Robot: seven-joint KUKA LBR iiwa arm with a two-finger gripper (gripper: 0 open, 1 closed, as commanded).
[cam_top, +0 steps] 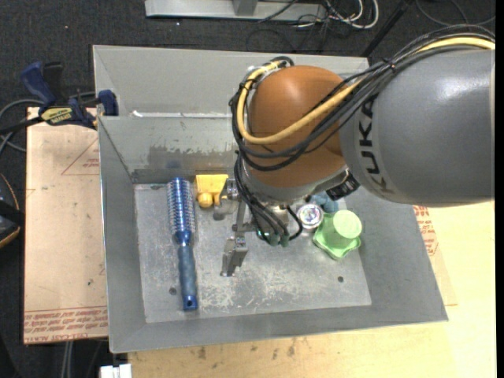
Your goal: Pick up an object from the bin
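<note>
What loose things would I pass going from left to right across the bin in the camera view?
blue hairbrush → small yellow block → green cup. The small piece tucked under the arm beside the cup is left out.

Hairbrush [182, 239] lies left in the bin [118, 211], cup [340, 235] right.

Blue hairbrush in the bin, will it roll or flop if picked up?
The blue hairbrush looks rigid, so it probably won't flop. Its round bristled head may roll if pushed sideways. Held by the handle end, it would likely tip.
</note>
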